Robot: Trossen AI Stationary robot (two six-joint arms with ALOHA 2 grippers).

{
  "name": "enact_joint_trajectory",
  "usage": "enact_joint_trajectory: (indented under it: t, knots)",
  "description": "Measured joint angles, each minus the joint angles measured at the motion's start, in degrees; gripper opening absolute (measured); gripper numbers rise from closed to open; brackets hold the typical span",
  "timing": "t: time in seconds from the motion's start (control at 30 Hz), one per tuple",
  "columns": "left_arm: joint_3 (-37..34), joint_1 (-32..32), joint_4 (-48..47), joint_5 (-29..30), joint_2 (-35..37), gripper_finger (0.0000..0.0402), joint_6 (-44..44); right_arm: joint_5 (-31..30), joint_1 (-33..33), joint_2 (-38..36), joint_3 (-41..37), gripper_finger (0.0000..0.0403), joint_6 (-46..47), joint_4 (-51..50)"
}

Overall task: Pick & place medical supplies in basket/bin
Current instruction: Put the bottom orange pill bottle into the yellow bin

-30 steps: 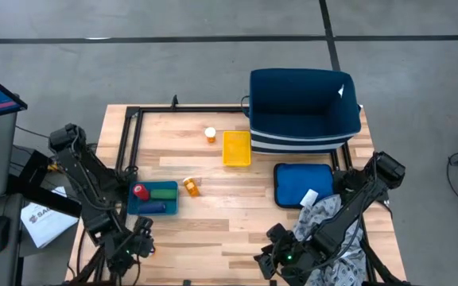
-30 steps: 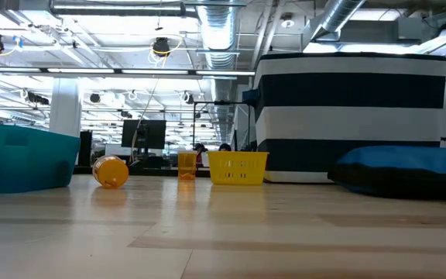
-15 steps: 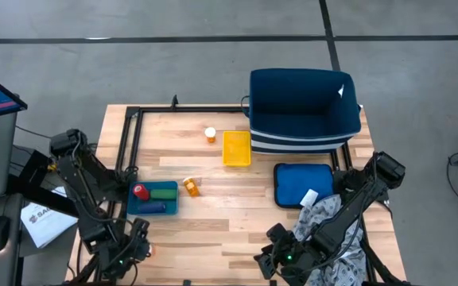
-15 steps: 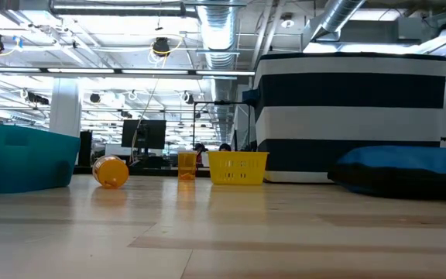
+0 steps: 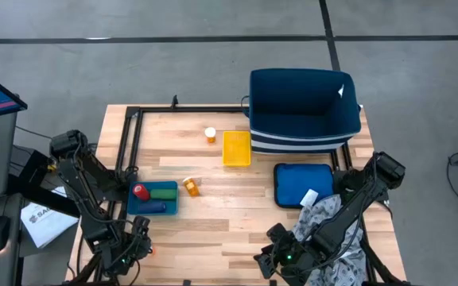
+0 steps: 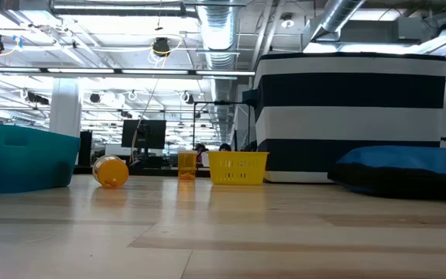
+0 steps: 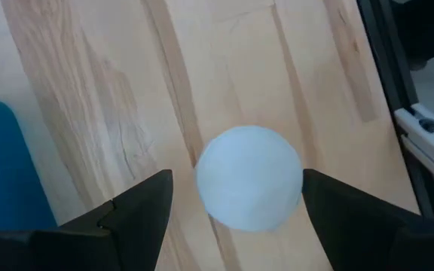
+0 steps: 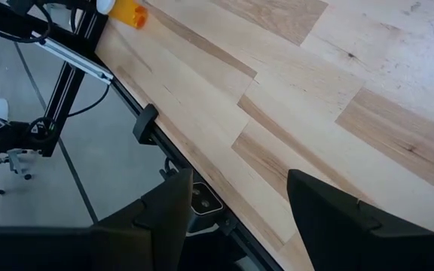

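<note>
High view showed a wooden tabletop (image 5: 237,214) carrying several containers. Largest was a deep navy bin (image 5: 303,107) with white stripes at the far right corner; what could be seen of its inside held nothing. Just in front of it lay a soft blue pouch (image 5: 296,181), with a small white item on its near edge beside the grey patterned cloth (image 5: 324,218), which lay crumpled under the right arm at the near right. A shallow teal tray (image 5: 153,199) near the left edge held a red cylinder (image 5: 140,191), a green piece and a blue cylinder (image 5: 151,208). A small yellow basket (image 5: 236,148) stood just left of the navy bin, nothing visible in it. One orange pill bottle (image 5: 211,135) stood upright left of the basket; another (image 5: 191,187) lay on its side between the teal tray and the tabletop's middle.

At the near left corner, the left claw (image 7: 232,199) hung with fingers apart on either side of a white cap (image 7: 249,178), not touching it. The right claw (image 8: 239,203), near the front edge, was spread over bare wood, holding nothing.
</note>
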State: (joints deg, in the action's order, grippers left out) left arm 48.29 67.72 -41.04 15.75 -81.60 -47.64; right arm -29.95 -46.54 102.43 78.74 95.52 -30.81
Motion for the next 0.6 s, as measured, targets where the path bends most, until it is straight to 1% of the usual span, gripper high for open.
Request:
enact_joint_trajectory:
  t: [0.23,0.6]
  knots:
    - [-0.5,0.13,1.49,0.21,0.0,0.0281,0.05,-0.13,0.0,0.02,0.02,0.0214,0.51,-0.04]
    - [-0.52,0.13,1.59,0.32,0.0,0.0238,-0.83,-0.13,0.0,0.02,0.0,0.0214,0.51,-0.24]
